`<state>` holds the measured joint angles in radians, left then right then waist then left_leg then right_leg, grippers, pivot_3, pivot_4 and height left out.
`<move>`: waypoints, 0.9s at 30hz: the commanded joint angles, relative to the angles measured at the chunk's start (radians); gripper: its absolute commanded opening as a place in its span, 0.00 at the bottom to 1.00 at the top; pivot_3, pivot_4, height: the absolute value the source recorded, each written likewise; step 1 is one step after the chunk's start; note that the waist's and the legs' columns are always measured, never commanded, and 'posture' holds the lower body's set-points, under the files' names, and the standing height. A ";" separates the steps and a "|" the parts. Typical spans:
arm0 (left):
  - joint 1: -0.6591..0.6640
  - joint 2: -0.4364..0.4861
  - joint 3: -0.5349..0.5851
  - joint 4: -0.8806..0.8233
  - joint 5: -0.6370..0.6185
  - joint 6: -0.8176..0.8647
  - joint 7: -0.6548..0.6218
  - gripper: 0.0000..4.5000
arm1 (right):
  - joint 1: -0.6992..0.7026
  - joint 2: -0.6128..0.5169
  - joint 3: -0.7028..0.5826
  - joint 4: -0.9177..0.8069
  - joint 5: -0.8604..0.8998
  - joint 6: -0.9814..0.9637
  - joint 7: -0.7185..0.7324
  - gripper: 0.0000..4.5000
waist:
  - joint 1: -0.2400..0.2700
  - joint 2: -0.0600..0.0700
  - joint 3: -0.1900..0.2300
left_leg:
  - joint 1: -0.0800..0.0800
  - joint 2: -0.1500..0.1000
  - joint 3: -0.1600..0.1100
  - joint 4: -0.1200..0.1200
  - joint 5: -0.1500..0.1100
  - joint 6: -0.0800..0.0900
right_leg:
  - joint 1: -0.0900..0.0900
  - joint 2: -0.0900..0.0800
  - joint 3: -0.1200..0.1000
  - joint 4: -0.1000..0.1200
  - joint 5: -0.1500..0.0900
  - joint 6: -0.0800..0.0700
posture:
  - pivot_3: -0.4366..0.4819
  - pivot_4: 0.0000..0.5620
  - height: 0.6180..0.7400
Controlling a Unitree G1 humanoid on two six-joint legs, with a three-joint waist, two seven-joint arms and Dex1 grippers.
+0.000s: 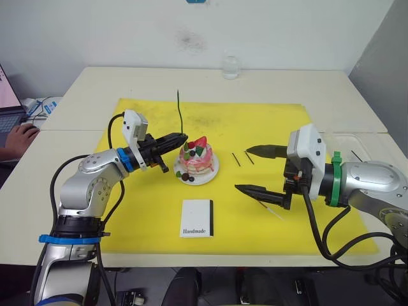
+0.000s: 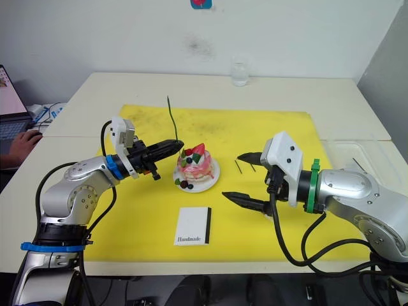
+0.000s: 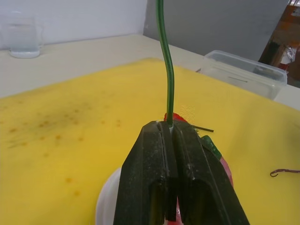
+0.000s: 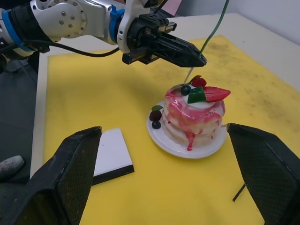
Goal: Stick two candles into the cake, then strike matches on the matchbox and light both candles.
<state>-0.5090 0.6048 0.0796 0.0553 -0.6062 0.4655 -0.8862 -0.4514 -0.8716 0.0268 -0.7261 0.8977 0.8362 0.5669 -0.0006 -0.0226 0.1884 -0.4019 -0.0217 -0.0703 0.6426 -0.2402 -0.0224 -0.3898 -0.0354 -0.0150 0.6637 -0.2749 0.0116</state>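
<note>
Left wrist view: the green candle (image 3: 165, 70) is pinched upright between the closed fingers of the left gripper (image 1: 180, 138), its pale end poised just over the cake (image 1: 196, 159) (on a small white plate (image 1: 212, 172)). The right gripper (image 1: 261, 171) is held spread wide, empty, near two matches (image 1: 242, 158). The matchbox (image 1: 196, 218) lies on the yellow mat (image 1: 268, 127).

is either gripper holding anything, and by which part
The left gripper is shut on the green candle, pinching it near its lower pale end, above the cake. The right gripper is open and holds nothing.
</note>
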 commanded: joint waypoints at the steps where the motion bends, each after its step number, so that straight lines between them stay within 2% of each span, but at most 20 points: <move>1: -0.002 0.005 0.042 -0.019 0.001 -0.010 -0.004 0.00 | -0.004 0.002 -0.017 -0.024 -0.008 -0.002 0.011 0.99 | 0.000 0.000 0.000 | 0.000 0.000 0.000 0.000 0.000 0.000 | 0.000 0.000 0.000 0.000 0.000 0.000 | 0.48 0.27 1.00; 27: 0.045 -0.064 0.031 -0.009 0.069 -0.047 -0.011 0.00 | -0.039 0.033 -0.020 -0.023 -0.013 0.041 0.020 0.99 | 0.000 0.000 0.000 | 0.001 0.000 0.000 0.001 0.000 0.000 | 0.001 0.000 0.000 0.001 0.000 0.000 | 0.48 0.27 1.00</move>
<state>-0.4717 0.5444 0.1048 0.0732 -0.5439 0.4427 -0.8890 -0.4775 -0.8417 0.0261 -0.7242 0.8853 0.8826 0.5873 -0.0009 -0.0226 0.1884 -0.4013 -0.0218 -0.0703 0.6438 -0.2402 -0.0224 -0.3893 -0.0352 -0.0150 0.6651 -0.2744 0.0113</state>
